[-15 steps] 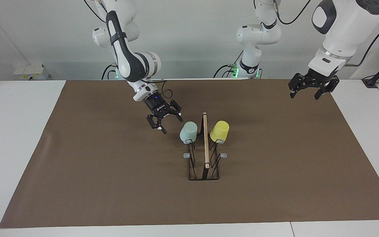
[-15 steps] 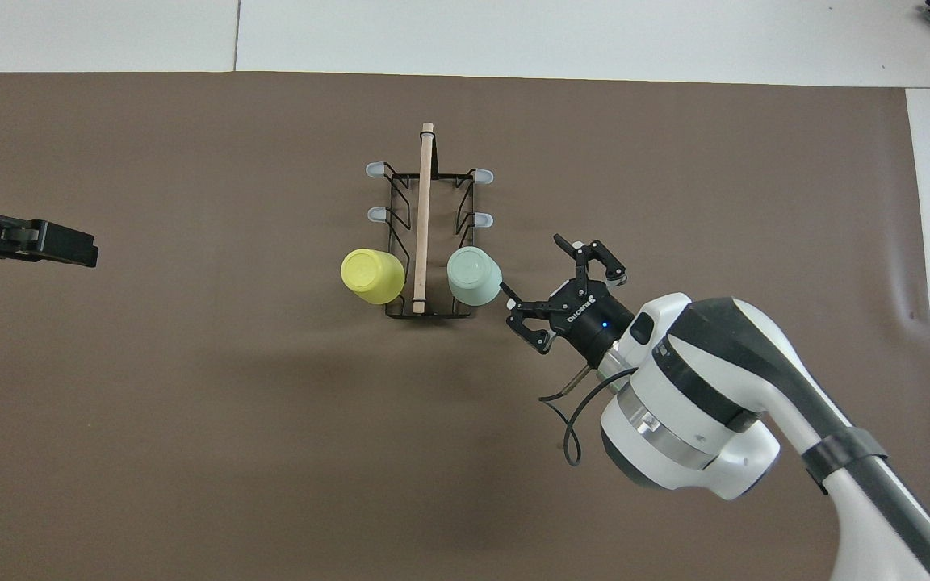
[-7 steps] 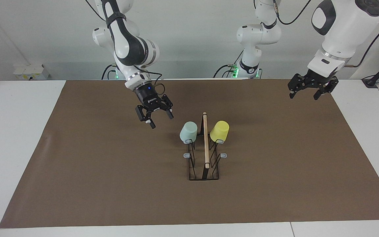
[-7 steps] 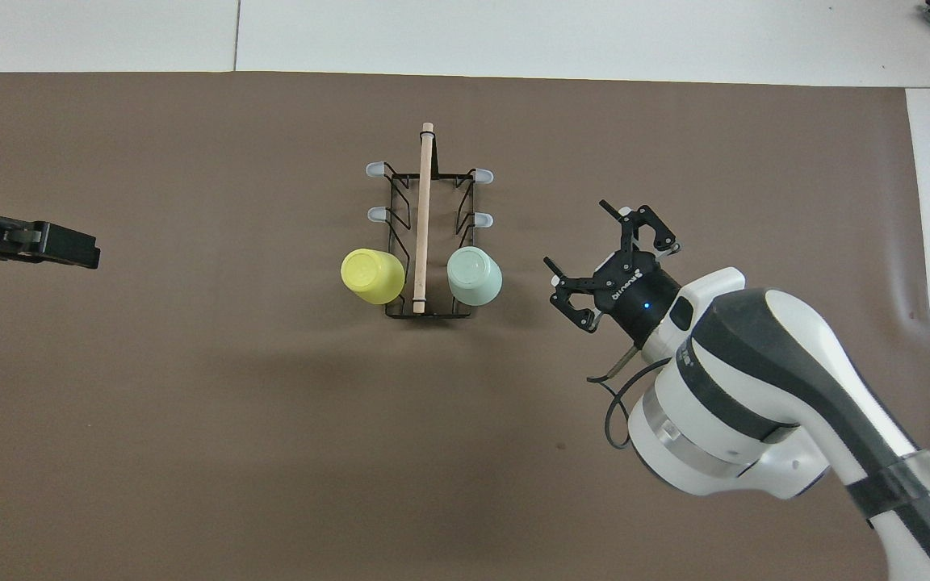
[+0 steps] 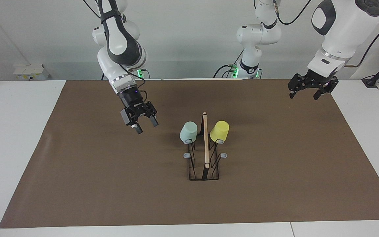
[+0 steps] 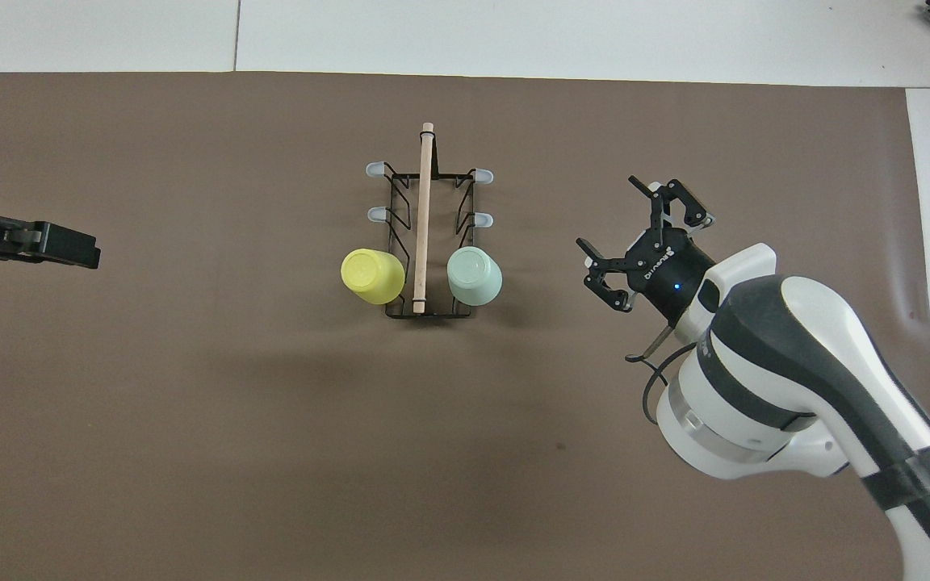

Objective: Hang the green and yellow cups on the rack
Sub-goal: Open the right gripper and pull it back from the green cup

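Now, your scene reads so:
Green cup (image 5: 188,132): upside down on a rack (image 5: 205,154) prong, toward the right arm's end.
Yellow cup (image 5: 219,131): upside down on the prong across the wooden bar (image 5: 205,140).
Right end effector (image 5: 142,123): fingers spread, holding nothing, over the brown mat (image 5: 110,184) beside the green cup.
Left end effector (image 5: 308,91): fingers spread, empty, waiting over the mat's left-arm end.

The right end effector (image 5: 145,126), jaws spread and empty, is pulling away from the green cup (image 5: 188,132) on the rack (image 5: 206,154), toward the worktop's right-arm end.
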`<state>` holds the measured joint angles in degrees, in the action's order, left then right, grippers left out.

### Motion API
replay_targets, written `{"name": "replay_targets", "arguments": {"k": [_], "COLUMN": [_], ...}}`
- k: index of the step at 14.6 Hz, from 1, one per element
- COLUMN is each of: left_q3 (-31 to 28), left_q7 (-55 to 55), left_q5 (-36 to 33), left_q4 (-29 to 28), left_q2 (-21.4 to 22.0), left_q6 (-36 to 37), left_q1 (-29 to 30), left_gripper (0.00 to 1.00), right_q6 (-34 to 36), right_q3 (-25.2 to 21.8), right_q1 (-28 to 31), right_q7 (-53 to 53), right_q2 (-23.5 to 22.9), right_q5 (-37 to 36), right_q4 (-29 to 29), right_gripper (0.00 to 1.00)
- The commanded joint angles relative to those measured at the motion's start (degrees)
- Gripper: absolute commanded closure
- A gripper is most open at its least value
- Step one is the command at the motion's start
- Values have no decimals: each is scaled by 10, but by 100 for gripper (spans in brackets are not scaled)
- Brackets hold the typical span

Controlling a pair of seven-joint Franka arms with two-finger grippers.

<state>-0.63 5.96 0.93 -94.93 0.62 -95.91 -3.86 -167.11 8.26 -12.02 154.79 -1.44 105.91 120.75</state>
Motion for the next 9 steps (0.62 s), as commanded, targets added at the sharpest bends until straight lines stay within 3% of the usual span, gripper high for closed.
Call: {"name": "replay_targets", "arguments": {"k": [1,4,7,9], "left_q3": [-3,-3,-3,-3], "left_q7": [5,5,5,5], "left_q5": [7,7,7,7], "left_q4": [-6,-5,-6,-6], "left_q2": [5,6,6,6], "left_q6": [6,6,6,6], "left_q1": [-2,-2,-2,-1], "left_gripper": [0,0,0,0], "right_q6": [60,143,262,323], "right_q3": [1,-2,-7,-7], "right_q1": [44,95,153,182], "right_q7": [3,-50,-209,-290], "right_q2": [0,1,-1,-6], "right_q5": [-88,-197,-359,-426], "right_q4": [0,-1,-21,-47], "right_gripper": [0,0,0,0]}}
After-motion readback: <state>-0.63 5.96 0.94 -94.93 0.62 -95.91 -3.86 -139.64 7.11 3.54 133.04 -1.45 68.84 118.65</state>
